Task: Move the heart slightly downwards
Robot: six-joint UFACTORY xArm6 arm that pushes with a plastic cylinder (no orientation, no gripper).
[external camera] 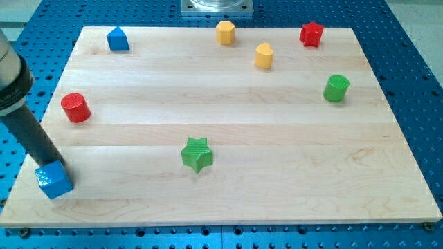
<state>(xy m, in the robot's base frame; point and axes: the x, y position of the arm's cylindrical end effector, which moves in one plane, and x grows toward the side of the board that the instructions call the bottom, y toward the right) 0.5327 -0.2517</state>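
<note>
The yellow heart [263,55] lies near the view's top, right of centre, on the wooden board [277,180]. My tip [51,164] is far from it, at the board's bottom left corner. It stands right at the upper edge of a blue cube [54,181] and appears to touch it. The dark rod rises from there toward the view's upper left.
A yellow hexagon [225,32] lies up-left of the heart and a red star [311,33] up-right. A green cylinder [336,88] is at the right, a green star [196,153] at bottom centre, a red cylinder [75,108] at the left and a blue triangular block [118,39] at top left.
</note>
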